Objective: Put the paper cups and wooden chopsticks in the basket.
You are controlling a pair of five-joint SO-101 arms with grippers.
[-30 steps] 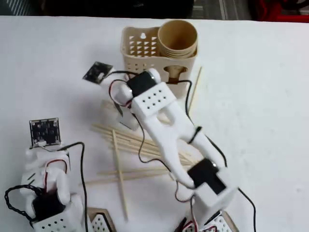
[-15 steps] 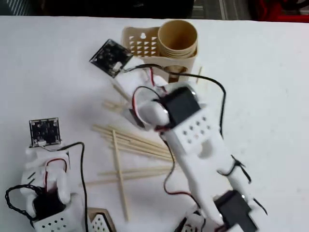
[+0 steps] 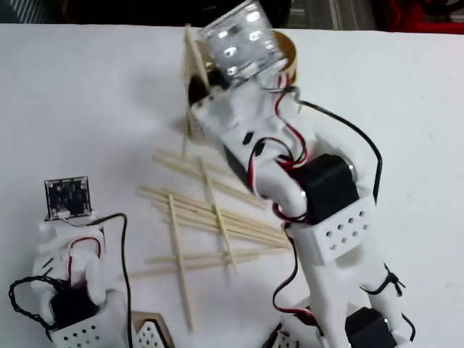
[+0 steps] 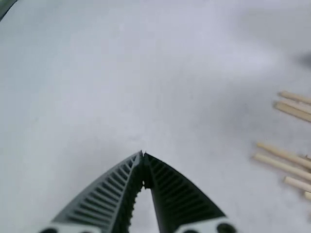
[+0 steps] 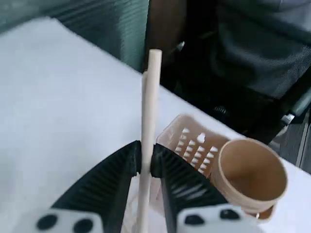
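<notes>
Bare white worktop (image 3: 87, 87) lies open left of the beige slotted plastic basket (image 5: 187, 141). By that basket the right tool (image 5: 146, 158) grasps two pale wooden chopsticks (image 5: 153, 87), long axes upright. The left tool (image 4: 143, 158) is clenched.

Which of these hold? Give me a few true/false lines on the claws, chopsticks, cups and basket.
1. The right claw is shut on two chopsticks. True.
2. The left claw is wide open. False: it is shut, with nothing in it.
3. The cups sit in the basket. True.
4. All chopsticks are in the basket. False: many lie scattered on the table.
</notes>
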